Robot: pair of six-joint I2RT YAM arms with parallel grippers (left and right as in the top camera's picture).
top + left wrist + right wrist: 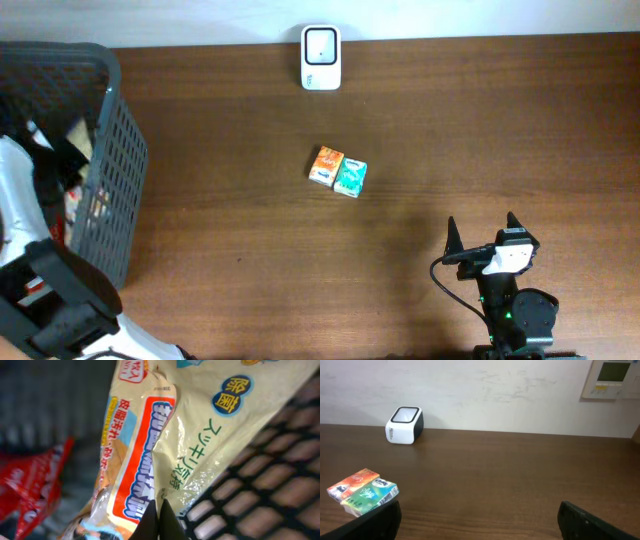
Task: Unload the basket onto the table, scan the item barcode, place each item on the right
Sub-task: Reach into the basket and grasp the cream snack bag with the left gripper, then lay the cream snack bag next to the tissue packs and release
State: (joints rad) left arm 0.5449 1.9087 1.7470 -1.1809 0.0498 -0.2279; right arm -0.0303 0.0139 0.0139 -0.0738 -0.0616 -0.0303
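Left jaws pinch the lower fold of the cream plastic pouch [200,435], seemingly light, soft, slippery; right jaws spread.

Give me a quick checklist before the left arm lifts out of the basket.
1. Left gripper shut on packet: ok.
2. Grip has more than thin film: cannot tell.
3. Barcode side known: not ok, no barcode in view.
4. Scanner unobstructed: ok.
5. Right gripper open and away from the scanner: ok.
6. Packs apart from the scanner: ok.
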